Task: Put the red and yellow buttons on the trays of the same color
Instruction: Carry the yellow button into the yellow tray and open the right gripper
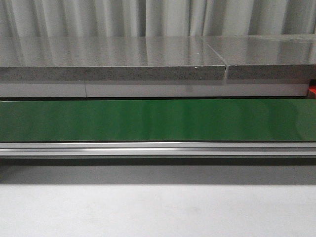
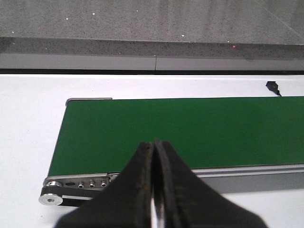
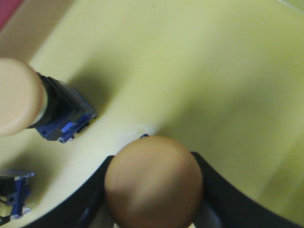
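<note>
Yellow tray (image 3: 190, 61) — right tool (image 3: 154, 190) grips button (image 3: 153, 180) (another (image 3: 42, 104) inside).

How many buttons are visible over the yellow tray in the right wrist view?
3: one button held in the right pincer, one lying on the yellow tray, one cut off at the frame edge. Others may be hidden.

Conveyor belt (image 1: 158, 120): green, smooth, faint sheen. Conveyor rail (image 1: 158, 148): brushed metal, bright. Counter (image 1: 113, 59): speckled stone look, polished, reflective. Tabletop (image 1: 158, 212): white, matt. Curtain (image 1: 158, 17): grey cloth. Yellow tray (image 3: 190, 61): smooth, matt. Button cap (image 3: 153, 183): rounded, smooth plastic look.
</note>
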### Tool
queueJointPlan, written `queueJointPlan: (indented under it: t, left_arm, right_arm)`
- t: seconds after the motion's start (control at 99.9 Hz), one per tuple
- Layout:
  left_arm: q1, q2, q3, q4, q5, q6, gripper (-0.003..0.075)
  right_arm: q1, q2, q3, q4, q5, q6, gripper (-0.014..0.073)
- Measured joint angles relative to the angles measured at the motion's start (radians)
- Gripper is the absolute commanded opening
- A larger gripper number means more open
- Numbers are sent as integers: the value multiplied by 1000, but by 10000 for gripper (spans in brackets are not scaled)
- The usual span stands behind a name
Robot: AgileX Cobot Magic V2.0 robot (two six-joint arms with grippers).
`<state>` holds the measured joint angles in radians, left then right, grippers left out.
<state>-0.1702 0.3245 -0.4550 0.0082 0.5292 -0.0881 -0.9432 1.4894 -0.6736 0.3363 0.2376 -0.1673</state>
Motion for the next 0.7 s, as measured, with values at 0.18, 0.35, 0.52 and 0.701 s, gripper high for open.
queueJointPlan:
  t: [0.18,0.35,0.52,0.701]
  left_arm:
    - [0,0,0,0,0,0,-19]
    - [0,0,0,0,0,0,-19]
    - [0,0,0,0,0,0,-19]
    - [0,0,0,0,0,0,-19]
  right_arm:
    - [33,0,0,2,-11,-3,590]
    - [36,0,0,2,-16,-3,626]
    - [36,-19,0,2,-16,-3,626]
    - [52,-119,0,3,-18,-3,626]
